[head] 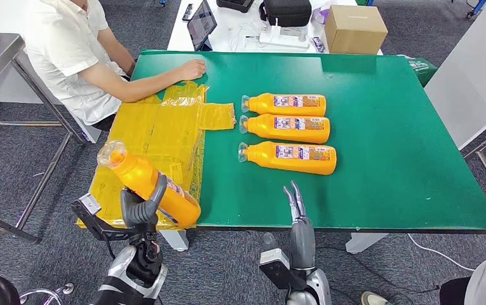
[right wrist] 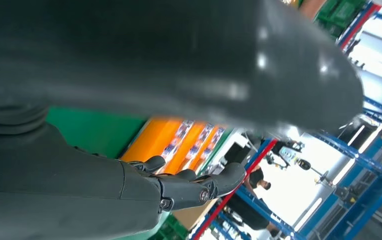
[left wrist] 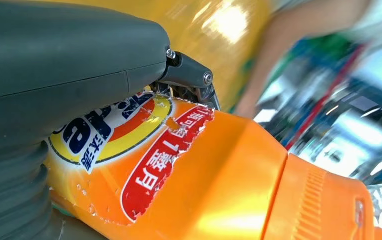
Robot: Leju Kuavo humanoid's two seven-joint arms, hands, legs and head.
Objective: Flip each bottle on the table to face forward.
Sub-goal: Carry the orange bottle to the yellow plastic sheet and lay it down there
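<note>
Left hand (head: 141, 206) is gripping an orange bottle (head: 148, 183) around its middle, holding it tilted off the near left corner of the green table (head: 392, 152), cap end pointing up and away toward the person. The held bottle's clear cap (head: 110, 153) is sitting at the upper left end. In the left wrist view the same bottle (left wrist: 218, 185) is showing its front label: a yellow-ringed round logo with blue letters, partly covered by the thumb, and a red banner with white Chinese characters, edges of the banner torn or peeling. Brand name is partly covered but reads 汰渍 (Tide).

Right hand (head: 296, 203) is hovering over the near table edge, fingers open and slightly apart, holding nothing, just short of the nearest lying bottle.

Three more orange bottles are lying on their sides in a row mid-table, caps pointing left: far bottle (head: 284, 104), middle bottle (head: 286, 128), near bottle (head: 289, 157). Each is showing a strip label with small print and blue and red patches, too small to read. They are lying parallel, close beside each other. The right wrist view is catching them as orange shapes (right wrist: 179, 142) past the fingers.

Flattened yellow cardboard (head: 161, 136) is covering the left part of the table, no readable print. A person in a white shirt (head: 68, 57) is sitting at the far left, one hand (head: 192, 68) resting on the table. A brown box (head: 354, 28) and a tablet (head: 201, 24) are standing on the white table behind.
</note>
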